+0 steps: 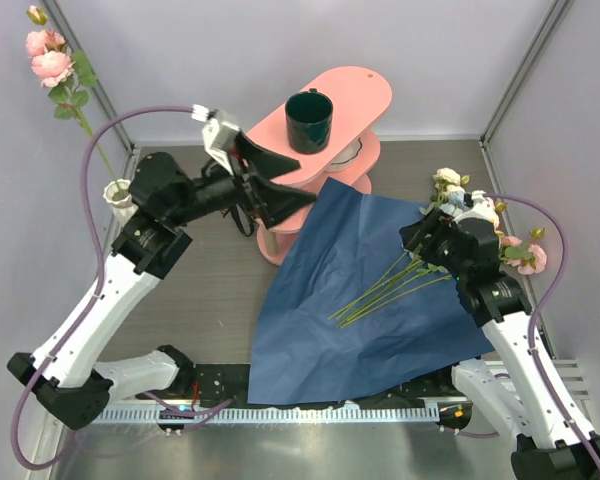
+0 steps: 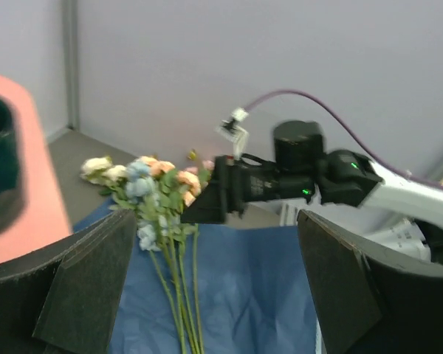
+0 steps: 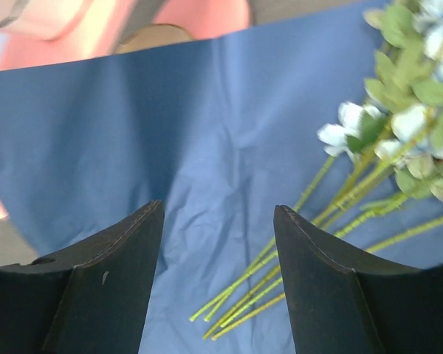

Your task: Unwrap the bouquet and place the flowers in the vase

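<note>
Wrapping paper (image 1: 310, 335) was found spread flat and open across the middle and right of the table. The flowers (image 1: 385, 290) were laid loose on its right half; no ribbon was seen. The long axis was noted as diagonal, with blooms at the far right and cut ends fanned toward the near centre.

Right gripper (image 3: 218, 208) was held low over the paper at the bloom end of the bundle. Its jaws were set partly open, about midway. Nothing was gripped, and blue paper and green stems were seen through the gap. In the wrist view the stems were placed across the lower part of the gap, between the two fingers. A move closer to the stems was judged necessary before any closing.

Left gripper (image 2: 215, 217) was held wide open and empty, above the far-left edge of the paper beside the pink stand (image 1: 365, 95), well apart from the bundle. The right arm was therefore judged much the nearer.

The vase (image 1: 118, 195) was located at the far left of the table, just beside a joint of the left arm, with one pink rose stem (image 1: 52, 62) stood in it. Vase and bundle were separated by the whole sheet, so a long carry or a hand-over was judged likely.

Surface and room: a brown table (image 1: 210, 290) was closed in by pale walls (image 1: 280, 50). A dark green mug (image 1: 309, 120) was set on the stand's top shelf, and was judged no part of the job.
</note>
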Robot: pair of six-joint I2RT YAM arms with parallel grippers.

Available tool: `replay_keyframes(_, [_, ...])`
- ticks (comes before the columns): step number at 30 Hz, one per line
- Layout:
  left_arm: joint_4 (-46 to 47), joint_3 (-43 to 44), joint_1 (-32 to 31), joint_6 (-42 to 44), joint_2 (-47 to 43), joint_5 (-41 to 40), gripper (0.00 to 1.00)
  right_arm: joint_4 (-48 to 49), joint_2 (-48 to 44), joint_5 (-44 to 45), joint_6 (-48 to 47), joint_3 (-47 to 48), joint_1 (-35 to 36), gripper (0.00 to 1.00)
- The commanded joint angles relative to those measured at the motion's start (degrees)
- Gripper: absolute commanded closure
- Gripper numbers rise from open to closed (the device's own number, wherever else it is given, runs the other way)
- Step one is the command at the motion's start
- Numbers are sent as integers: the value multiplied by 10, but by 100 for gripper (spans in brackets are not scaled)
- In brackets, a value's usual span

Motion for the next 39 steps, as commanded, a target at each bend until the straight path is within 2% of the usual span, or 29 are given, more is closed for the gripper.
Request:
replay_keyframes(1, [-79,30,-111,143,3,-5,6,-36,19,95,76,-13,2,34])
replay_keyframes(2, [-99,23,-133,160,-2,-42,6,-38,20,105,87,-18,2,34])
replay_keyframes(4, [-106,-10,-177,191,-21,-60,6,-40,24,113,116,-37,1,35])
replay_keyframes(9, [-61,-101,-228,180,-46,-118,6,-26,26,132,169,-83,2,40])
replay_keyframes(13, [-79,-100,-270,199,-29,-184,8,-40,3,181,242,-118,2,44])
replay_keyframes(17, [-94,-110,-345,245,-26,-256,8,-45,-41,242,297,-173,0,49])
replay_keyframes(23, [-105,-117,-434,295,-17,-340,8,-45,-28,302,306,-188,-3,53])
replay_keyframes(29, [-114,-110,-455,295,-3,-361,8,11,28,284,299,-201,-6,56])
replay_keyframes(39, [-114,-112,-461,296,-9,-383,8,70,91,258,349,-235,-15,58])
